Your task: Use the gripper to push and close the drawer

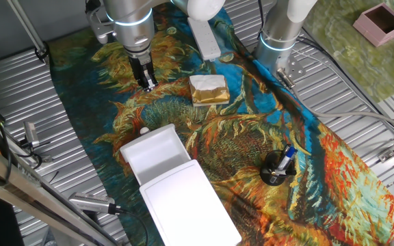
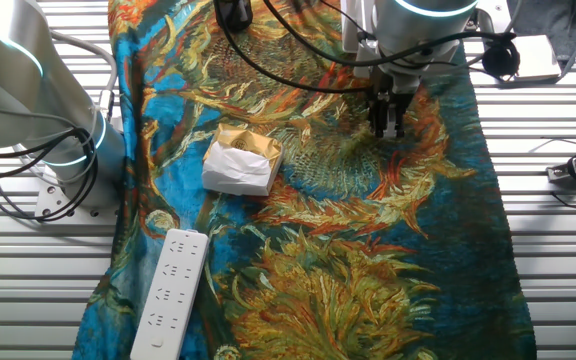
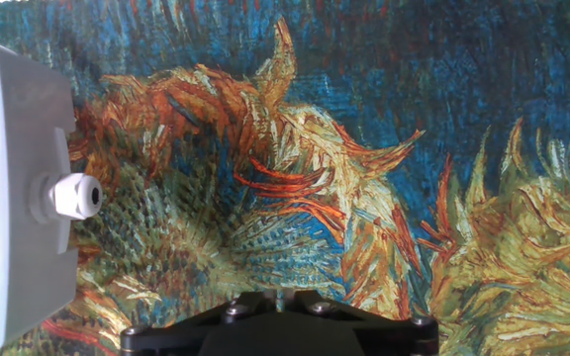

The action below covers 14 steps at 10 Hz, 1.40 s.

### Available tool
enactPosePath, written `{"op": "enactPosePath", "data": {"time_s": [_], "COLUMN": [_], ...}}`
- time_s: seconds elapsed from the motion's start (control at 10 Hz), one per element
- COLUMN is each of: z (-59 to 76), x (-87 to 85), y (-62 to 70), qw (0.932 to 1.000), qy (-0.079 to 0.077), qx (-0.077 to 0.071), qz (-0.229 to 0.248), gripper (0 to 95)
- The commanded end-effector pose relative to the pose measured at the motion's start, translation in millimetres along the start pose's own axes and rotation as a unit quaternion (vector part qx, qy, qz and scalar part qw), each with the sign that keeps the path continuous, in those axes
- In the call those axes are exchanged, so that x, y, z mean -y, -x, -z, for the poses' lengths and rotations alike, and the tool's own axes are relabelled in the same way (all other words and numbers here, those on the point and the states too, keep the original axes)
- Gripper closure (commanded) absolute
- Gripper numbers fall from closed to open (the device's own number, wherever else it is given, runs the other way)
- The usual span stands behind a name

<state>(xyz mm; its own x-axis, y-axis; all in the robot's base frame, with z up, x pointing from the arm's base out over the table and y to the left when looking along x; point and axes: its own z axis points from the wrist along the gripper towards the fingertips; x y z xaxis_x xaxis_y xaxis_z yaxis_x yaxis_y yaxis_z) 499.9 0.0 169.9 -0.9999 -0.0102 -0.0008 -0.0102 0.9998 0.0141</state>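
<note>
The drawer (image 1: pixel 154 152) is a shallow white tray pulled out of its flat white box (image 1: pixel 187 205), with its small round knob (image 1: pixel 143 130) facing the gripper. In the hand view the drawer front (image 3: pixel 18 188) and its knob (image 3: pixel 77 196) sit at the left edge. My gripper (image 1: pixel 146 83) hangs over the sunflower cloth, beyond the knob and apart from the drawer, with its black fingers together and nothing between them. It also shows in the other fixed view (image 2: pixel 386 125) and at the bottom of the hand view (image 3: pixel 275 297).
A white-and-gold block (image 1: pixel 208 89) lies to the right of the gripper and shows in the other fixed view (image 2: pixel 241 162). A white power strip (image 1: pixel 204 37) lies behind it. A black cup with pens (image 1: pixel 277 167), a pink box (image 1: pixel 384 22) and the other arm's column (image 1: pixel 279 41) stand to the right.
</note>
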Motion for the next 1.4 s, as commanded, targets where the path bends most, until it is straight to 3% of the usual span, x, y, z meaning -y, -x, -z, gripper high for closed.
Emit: {"op": "enactPosePath", "data": {"time_s": [0.1, 1.2, 1.4], "z": [0.1, 0.1, 0.0], "x": [0.0, 0.0, 0.0], "y": [0.1, 0.1, -0.3], "qw": [1.0, 1.0, 0.9983], "qy": [0.0, 0.0, 0.0], "qx": [-0.001, -0.001, -0.001], "qz": [0.0, 0.0, 0.058], "gripper": [95.0, 95.0, 95.0]}}
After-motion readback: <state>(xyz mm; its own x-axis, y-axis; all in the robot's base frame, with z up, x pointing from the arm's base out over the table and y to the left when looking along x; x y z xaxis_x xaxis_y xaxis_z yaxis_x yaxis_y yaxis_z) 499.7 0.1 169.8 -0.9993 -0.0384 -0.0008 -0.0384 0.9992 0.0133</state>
